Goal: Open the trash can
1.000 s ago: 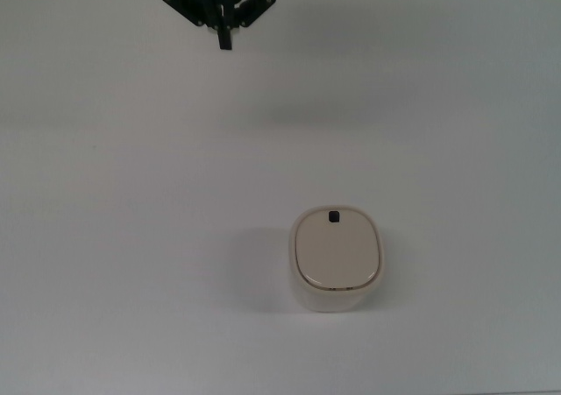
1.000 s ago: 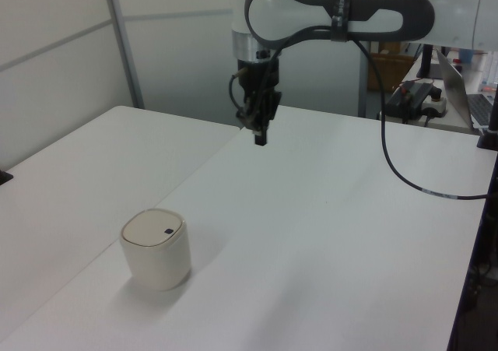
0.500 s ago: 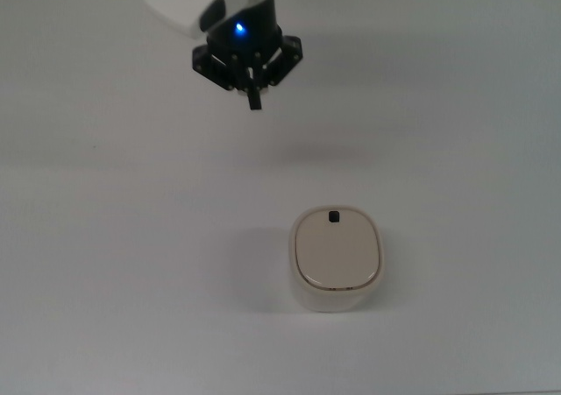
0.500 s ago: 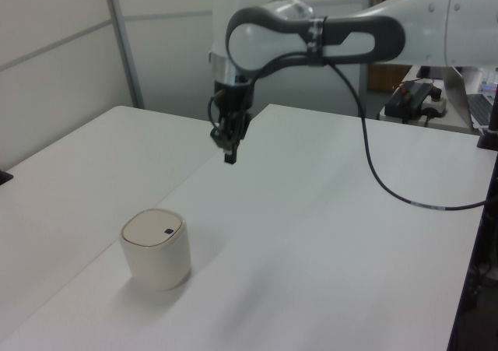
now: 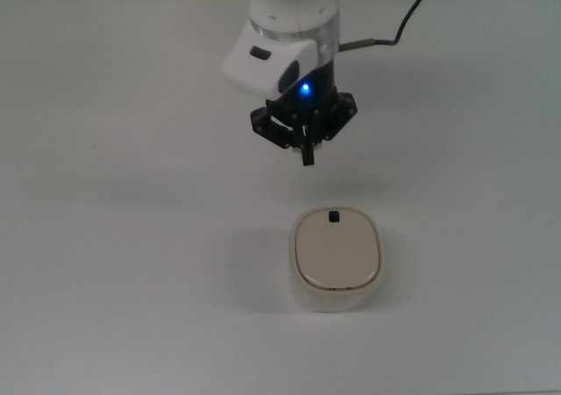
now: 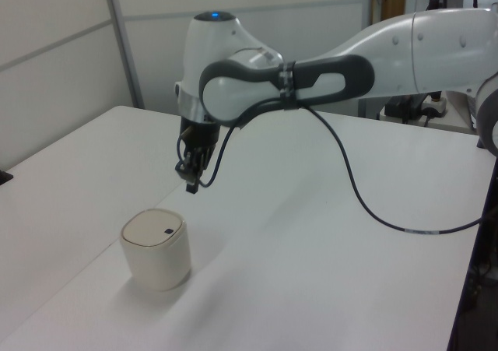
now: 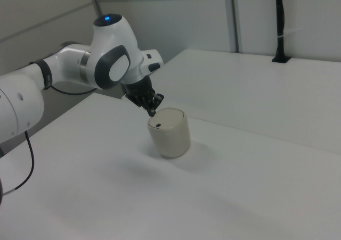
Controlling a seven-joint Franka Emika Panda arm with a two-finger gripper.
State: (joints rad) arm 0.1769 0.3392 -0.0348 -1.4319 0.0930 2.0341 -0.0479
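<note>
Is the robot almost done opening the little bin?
Not yet. The small cream plastic trash can has its flat tan lid shut. The black tool hangs in the air near the tiny black button, touching nothing. Left: come down, press the button, let the lid open.

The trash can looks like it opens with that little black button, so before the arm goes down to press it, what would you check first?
1. Lid of the trash can shut and flat: ok.
2. Black button uncovered and facing up: ok.
3. End effector lined up over the button: not ok; in the top view it sits above and slightly left of it.
4. End effector clear of the trash can, not touching: ok in the left view.
5. Fingers together for a single pressing tip: ok, they look shut.
6. White table around the trash can free of obstacles: ok.
</note>
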